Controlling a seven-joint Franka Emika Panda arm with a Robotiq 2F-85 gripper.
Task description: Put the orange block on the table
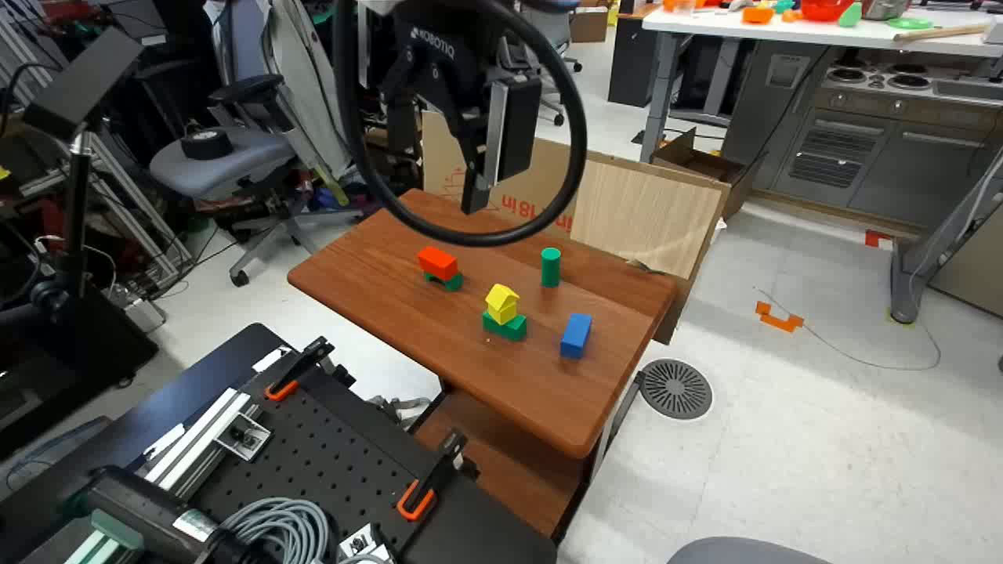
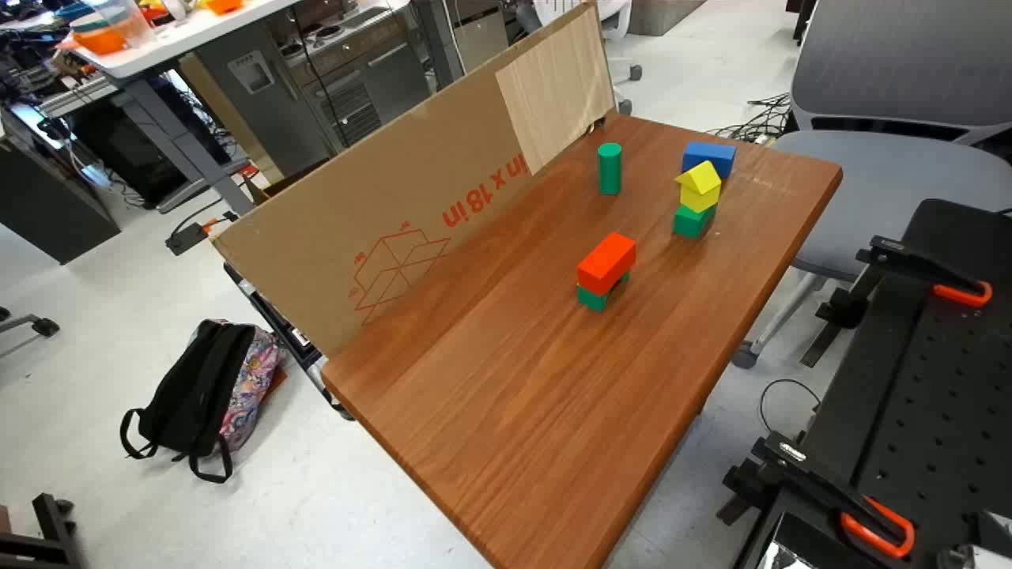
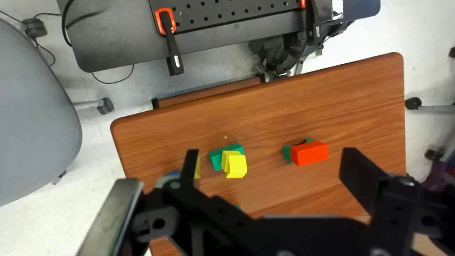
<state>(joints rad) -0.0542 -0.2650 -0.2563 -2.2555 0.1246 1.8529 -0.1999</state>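
Hanging above the table (image 2: 506, 395), its fingers (image 3: 356, 174) spread wide, the gripper (image 3: 271, 169) is well apart from the orange block (image 2: 606, 265), which rests on a green block (image 2: 591, 298) on that table. Behind, in an exterior view, a cardboard box (image 1: 709, 166) has a raised flap, its inside hidden, and a red bowl (image 1: 825, 9) on a white worktop (image 1: 783, 37) is cut off above.

Bright light; gripper (image 3: 270, 158) blurred in wrist view.

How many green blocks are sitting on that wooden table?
3: a green cylinder standing alone, a green rectangular block beneath the yellow pieces, and a green arch under the orange block.
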